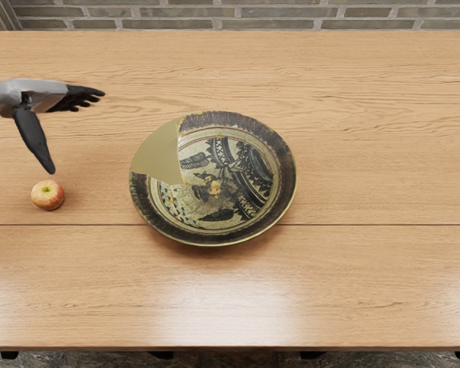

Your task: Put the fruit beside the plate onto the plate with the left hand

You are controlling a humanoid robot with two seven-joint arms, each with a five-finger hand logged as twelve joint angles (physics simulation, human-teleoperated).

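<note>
Apple (47,195) sits on the bare table (368,268), upright, stem dimple facing up, well to the left of the plate (288,178) and not touching it. Nothing lies between the two.

Left hand (44,100) hangs behind and above the apple in the picture. Its fingers (81,97) are spread and extended toward the plate side, the thumb points down toward the fruit, and it holds nothing. From this single slanted view you can't tell how high the hand is off the wood; it is probably not yet at grasp height.

Step in hand, as I judge it: reach and grasp.
- Bring the palm over the apple before lowering, so thumb and fingers straddle it instead of nudging it sideways. It is round and will roll.
- Keep the hand wide until the digits are past the apple's widest part, then close evenly.
- Lift clear before travelling right. The plate's rim is raised, so a low carry may clip it.
- Aim for the plate's painted centre, lower to contact, then let go.

Right arm does not show.
</note>
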